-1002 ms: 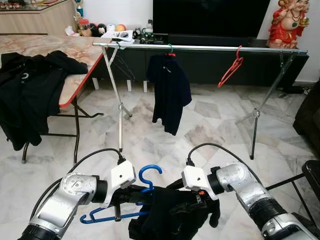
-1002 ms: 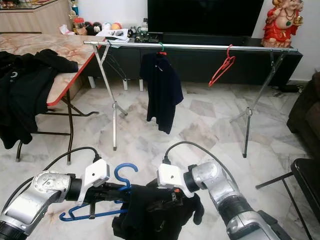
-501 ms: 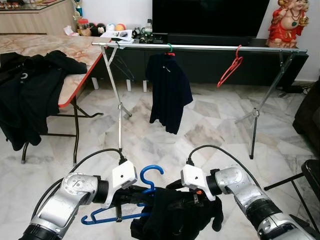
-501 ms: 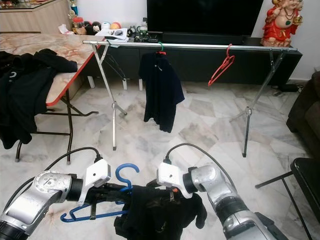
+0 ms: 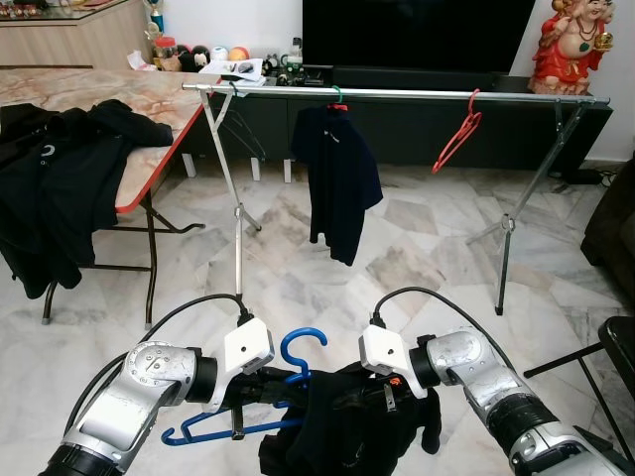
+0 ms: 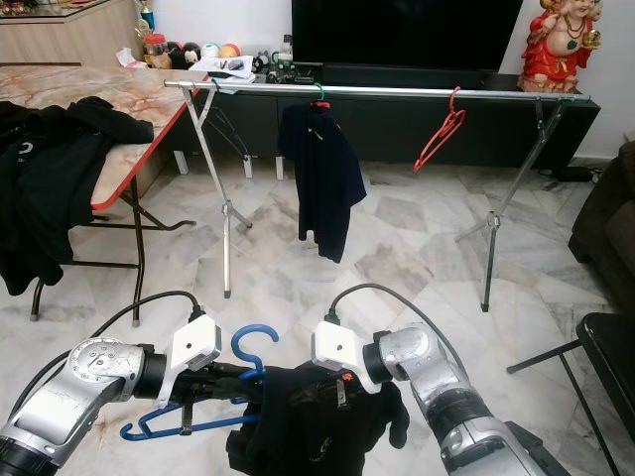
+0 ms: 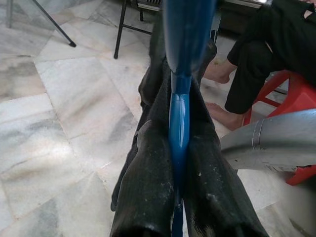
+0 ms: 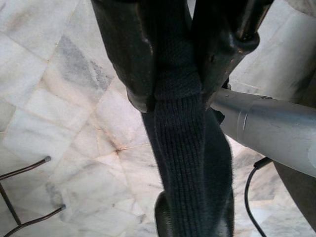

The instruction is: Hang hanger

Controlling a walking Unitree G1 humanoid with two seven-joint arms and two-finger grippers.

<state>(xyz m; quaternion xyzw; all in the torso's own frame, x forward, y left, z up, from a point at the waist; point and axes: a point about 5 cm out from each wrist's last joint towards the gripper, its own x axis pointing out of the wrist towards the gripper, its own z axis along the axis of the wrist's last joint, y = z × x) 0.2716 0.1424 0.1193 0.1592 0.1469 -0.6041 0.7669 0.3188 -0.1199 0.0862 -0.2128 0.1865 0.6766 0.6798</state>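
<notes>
A: Leftmost first: counter [image 5: 149,99] with black clothes [image 5: 55,188] heaped on it. Left hand [image 5: 260,392] low and near, clamped on blue hanger [image 5: 298,352], fingers [image 7: 148,197] pinching blue bar between them.

B: Noted. Long axis of hanger?

A: Lying roughly crosswise, low end toward left, hook up at centre. Dark garment [image 5: 347,431] draped over its right half. Right hand [image 5: 392,402] just beside, closed on a fold of knit fabric, pads [image 8: 128,59] squeezing cloth.

B: Target?

A: Rail [image 5: 397,94] well apart, straight ahead and above both hands. Already carrying dark shirt [image 5: 342,183] and red hanger [image 5: 458,134]. Free stretch between them, also right of red hanger.

B: Nearer arm?

A: Left, holding hanger itself; hook to go up and forward. Judged not yet begun.

B: Change against earlier frames?

A: Slight. Hanger hook and both hands marginally lower; shirt on rail swung a little. Grips unchanged.
</notes>
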